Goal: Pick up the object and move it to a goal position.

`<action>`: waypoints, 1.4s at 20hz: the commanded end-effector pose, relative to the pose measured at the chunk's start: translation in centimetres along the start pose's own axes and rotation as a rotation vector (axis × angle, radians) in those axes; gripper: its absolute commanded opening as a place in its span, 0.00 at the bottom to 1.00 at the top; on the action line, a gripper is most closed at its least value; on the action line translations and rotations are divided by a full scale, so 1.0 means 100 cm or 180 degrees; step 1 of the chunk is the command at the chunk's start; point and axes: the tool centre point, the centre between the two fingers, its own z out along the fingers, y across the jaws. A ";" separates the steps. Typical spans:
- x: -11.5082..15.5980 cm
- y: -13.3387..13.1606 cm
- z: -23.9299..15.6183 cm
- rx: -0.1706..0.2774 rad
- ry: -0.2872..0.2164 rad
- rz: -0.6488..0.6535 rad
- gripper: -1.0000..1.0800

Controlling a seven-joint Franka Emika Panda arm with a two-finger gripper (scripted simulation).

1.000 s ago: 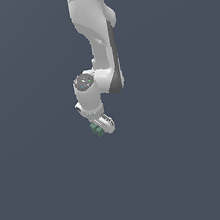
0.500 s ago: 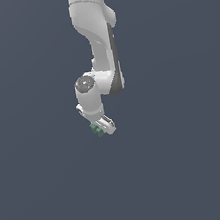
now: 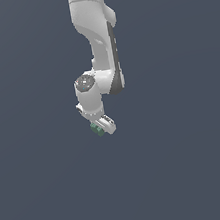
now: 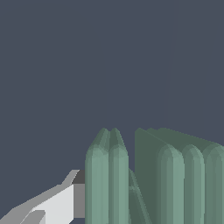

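The object (image 3: 96, 129) is a small matte green blocky piece, and it sits between the fingers of my white gripper (image 3: 101, 128) at the arm's lower end in the exterior view. The wrist view shows the object (image 4: 175, 183) close up, with rounded vertical ridges and deep grooves. One grey-white finger (image 4: 59, 203) presses against the ridged side of the piece. The other finger is hidden behind the piece. The gripper is shut on the object.
The white arm (image 3: 97, 38) comes down from the top of the exterior view. Around it there is only a plain dark grey-blue background, with no other object, edge or marker in sight.
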 end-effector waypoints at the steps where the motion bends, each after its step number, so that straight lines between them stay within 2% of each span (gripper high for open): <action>1: -0.002 -0.003 -0.006 0.0003 0.0002 -0.0002 0.00; 11: -0.019 -0.024 -0.068 0.0002 0.0002 0.0001 0.00; 28: -0.068 -0.088 -0.247 -0.0007 0.0011 0.0008 0.00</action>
